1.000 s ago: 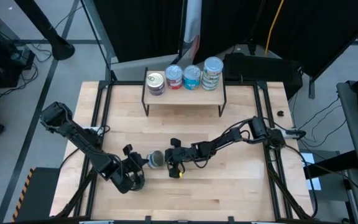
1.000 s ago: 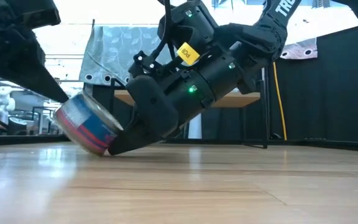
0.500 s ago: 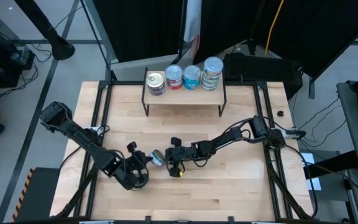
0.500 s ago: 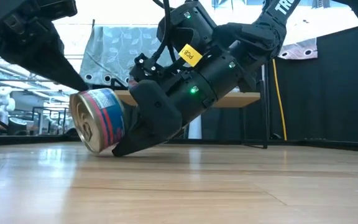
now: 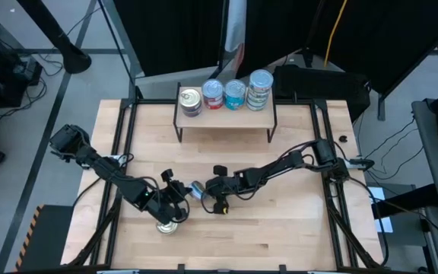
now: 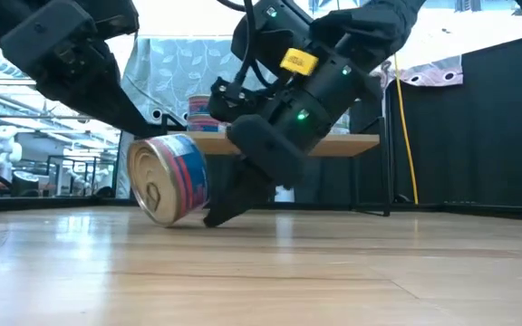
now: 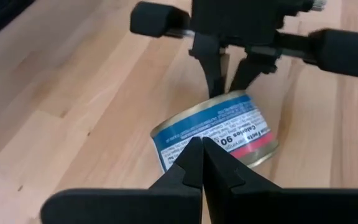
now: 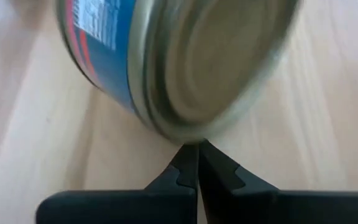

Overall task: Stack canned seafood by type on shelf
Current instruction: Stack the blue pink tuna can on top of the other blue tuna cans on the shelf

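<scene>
Pale wooden planks make up the table (image 5: 295, 236), and from above the shelf (image 5: 226, 116) stands at its far edge, carrying a row of four tins (image 5: 224, 93). Toward the near edge, left of centre, the left gripper (image 5: 179, 192) and the right gripper (image 5: 204, 191) point at each other with a blue-labelled tin (image 5: 195, 188) between them; another tin (image 5: 166, 226) sits close to the near edge under the left arm. At table height, the blue-labelled tin (image 6: 170, 178) rests on its side on the table (image 6: 333, 272), its metal end facing the camera, while the right gripper (image 6: 220, 210) touches it low down at its base. From the left wrist, the left gripper (image 7: 199, 163) has its fingers pressed together, their tips at the tin (image 7: 215, 129); beyond it the right gripper (image 7: 232, 78) meets the tin's far side. From the right wrist, the right gripper (image 8: 192, 163) likewise has its fingers together, their tips under the tin's rim (image 8: 179, 68).
</scene>
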Robot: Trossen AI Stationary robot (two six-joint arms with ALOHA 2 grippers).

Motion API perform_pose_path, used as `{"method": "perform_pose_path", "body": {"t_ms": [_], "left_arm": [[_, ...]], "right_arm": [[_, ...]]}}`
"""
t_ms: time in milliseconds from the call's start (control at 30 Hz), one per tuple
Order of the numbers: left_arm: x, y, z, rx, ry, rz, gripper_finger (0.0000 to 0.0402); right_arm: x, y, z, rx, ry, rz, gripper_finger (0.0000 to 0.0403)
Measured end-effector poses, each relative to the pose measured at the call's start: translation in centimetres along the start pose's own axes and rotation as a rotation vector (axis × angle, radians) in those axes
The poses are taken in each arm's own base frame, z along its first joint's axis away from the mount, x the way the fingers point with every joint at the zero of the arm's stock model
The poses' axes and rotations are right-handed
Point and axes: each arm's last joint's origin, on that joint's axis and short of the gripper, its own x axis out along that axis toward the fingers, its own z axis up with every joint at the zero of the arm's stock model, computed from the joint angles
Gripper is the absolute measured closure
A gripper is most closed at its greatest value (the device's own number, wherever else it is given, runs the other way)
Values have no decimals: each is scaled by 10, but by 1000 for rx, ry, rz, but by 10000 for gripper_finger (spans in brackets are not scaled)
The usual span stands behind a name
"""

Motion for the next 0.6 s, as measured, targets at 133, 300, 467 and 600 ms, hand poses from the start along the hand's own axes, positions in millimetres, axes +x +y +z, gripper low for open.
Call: {"method": "perform_pose_path", "body": {"t_ms": [133,300,467,600], "left_arm": [[3,2,3,-3,-2,-8,401],[3,-1,7,32,-17,-47,402],[-11,-4,22,43,-41,-80,400],[-25,1,37,5,-76,-104,367]], "right_arm": [[-9,-3,-3,-18,70,-58,403],[-21,-6,-7,-43,154,-128,403],[-35,-10,-13,-70,265,-171,403],[-54,-13,-17,-90,368,-182,403]]}}
